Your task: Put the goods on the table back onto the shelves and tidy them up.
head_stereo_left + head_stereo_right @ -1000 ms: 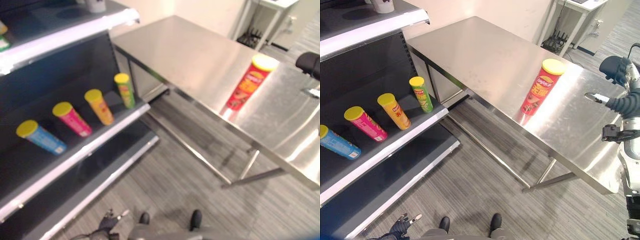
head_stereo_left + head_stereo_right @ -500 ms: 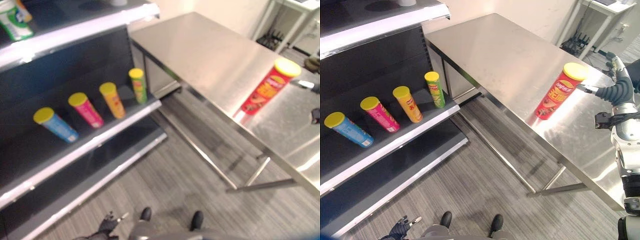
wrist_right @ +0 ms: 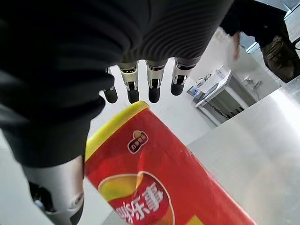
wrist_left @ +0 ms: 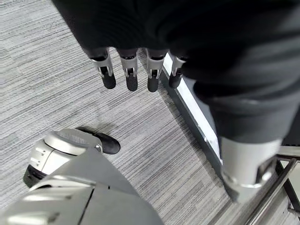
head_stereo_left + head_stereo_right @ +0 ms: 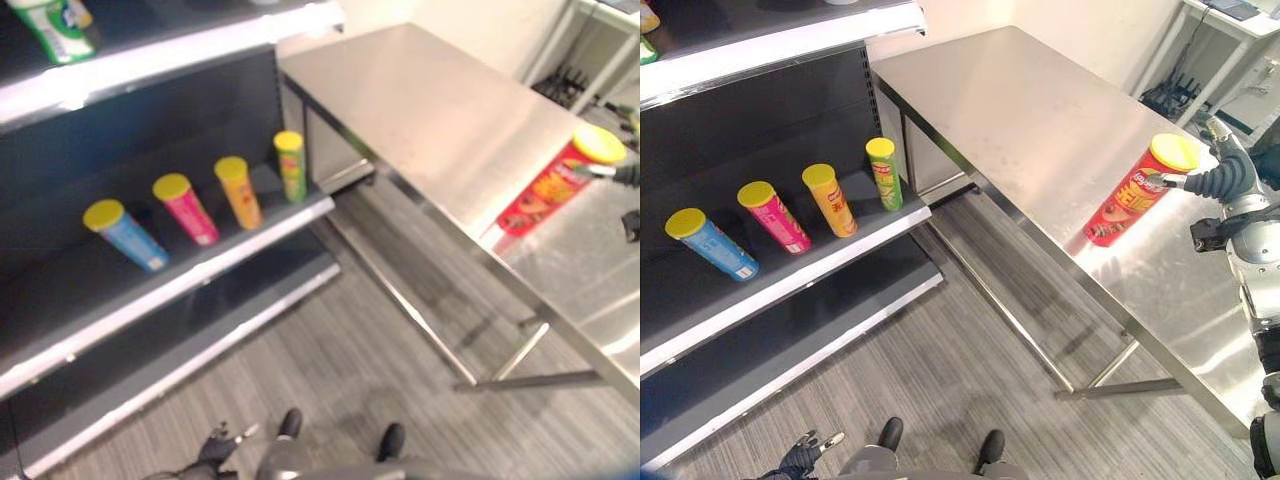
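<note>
Head cameras overlook shelf [image 5: 790, 270] and table [image 5: 1040, 110].

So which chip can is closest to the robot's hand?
The red can standing alone on the steel table. The right hand is right by its yellow lid; the other cans stand on the shelf.

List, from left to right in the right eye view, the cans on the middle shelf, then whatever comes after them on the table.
blue can → pink can → orange can → green can → red can standing on the steel table → right robot hand, open beside the red can's lid.
</note>
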Controlling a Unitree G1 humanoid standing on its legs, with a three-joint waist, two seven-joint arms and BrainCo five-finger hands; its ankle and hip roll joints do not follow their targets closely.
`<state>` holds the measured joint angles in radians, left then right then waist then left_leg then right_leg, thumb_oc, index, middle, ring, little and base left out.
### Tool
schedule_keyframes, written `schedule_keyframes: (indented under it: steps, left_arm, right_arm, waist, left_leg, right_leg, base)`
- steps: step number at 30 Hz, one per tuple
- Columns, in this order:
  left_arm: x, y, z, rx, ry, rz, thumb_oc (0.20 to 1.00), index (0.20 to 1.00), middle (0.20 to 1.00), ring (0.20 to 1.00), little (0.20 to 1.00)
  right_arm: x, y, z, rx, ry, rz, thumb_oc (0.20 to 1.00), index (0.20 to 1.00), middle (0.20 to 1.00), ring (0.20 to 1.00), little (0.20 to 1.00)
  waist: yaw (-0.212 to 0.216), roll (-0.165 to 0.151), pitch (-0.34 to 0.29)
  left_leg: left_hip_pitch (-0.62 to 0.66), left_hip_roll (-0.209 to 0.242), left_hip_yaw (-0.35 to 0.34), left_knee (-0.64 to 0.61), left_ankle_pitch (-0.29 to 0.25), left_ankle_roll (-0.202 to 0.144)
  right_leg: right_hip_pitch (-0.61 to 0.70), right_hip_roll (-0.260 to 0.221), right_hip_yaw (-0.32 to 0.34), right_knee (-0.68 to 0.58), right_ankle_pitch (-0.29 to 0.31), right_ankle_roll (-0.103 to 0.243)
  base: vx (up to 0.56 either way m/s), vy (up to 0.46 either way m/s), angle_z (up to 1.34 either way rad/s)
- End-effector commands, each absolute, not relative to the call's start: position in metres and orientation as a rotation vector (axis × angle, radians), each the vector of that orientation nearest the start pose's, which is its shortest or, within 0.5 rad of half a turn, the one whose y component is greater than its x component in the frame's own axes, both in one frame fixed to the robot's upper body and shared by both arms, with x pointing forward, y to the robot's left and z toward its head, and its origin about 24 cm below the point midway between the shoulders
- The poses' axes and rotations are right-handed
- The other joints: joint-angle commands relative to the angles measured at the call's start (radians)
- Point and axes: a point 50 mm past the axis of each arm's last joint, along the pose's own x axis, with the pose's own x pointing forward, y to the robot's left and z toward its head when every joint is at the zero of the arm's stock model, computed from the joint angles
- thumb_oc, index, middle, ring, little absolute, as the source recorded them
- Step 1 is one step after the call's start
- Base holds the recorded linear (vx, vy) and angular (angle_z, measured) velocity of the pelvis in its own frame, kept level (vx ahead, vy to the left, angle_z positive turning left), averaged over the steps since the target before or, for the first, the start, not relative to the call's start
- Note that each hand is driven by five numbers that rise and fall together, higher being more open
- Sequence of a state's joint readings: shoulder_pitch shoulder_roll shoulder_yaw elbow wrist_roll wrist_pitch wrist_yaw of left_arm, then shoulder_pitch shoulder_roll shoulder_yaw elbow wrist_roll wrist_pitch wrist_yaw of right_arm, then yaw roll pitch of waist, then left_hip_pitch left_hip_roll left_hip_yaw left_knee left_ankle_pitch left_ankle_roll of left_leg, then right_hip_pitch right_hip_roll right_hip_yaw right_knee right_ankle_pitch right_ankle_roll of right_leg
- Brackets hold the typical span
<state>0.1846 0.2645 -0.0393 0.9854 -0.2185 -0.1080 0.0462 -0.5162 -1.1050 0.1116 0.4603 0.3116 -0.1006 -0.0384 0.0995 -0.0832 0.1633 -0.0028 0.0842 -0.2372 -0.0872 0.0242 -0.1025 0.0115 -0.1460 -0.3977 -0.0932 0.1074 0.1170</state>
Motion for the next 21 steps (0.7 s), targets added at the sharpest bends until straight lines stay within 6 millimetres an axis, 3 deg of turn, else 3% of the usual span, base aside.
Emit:
schedule_keyframes:
  steps: [1,20,21]
  left_arm:
    - [0.093,0.270,-0.139,0.152,0.986,0.292,1.000,1.000,1.000,1.000,1.000]
    - [0.093,0.272,-0.138,0.151,0.983,0.299,1.000,1.000,1.000,1.000,1.000]
    - [0.094,0.272,-0.138,0.150,0.982,0.299,1.000,1.000,1.000,1.000,1.000]
  right_arm:
    - [0.311,-0.344,0.265,-0.821,-0.316,-0.269,1.000,1.000,1.000,1.000,1.000]
    - [0.330,-0.335,0.262,-0.853,-0.241,-0.223,1.000,1.000,1.000,1.000,1.000]
    - [0.331,-0.334,0.262,-0.853,-0.236,-0.219,0.586,0.586,0.586,0.586,0.586]
  waist:
    - [0.030,-0.038,-0.003]
    - [0.047,-0.046,0.006]
    - [0.047,-0.047,0.006]
  left_leg:
    - [0.013,0.066,0.094,0.000,-0.054,-0.049]
    - [0.004,0.066,0.089,0.000,-0.049,-0.051]
    - [0.004,0.066,0.089,0.000,-0.049,-0.051]
  right_leg:
    - [0.061,-0.042,-0.007,0.006,-0.113,0.058]
    - [0.059,-0.043,-0.016,0.006,-0.114,0.055]
    - [0.060,-0.042,-0.017,0.006,-0.114,0.055]
  base:
    - [0.00,0.000,0.00]
    - [0.00,0.000,0.00]
    - [0.00,0.000,0.00]
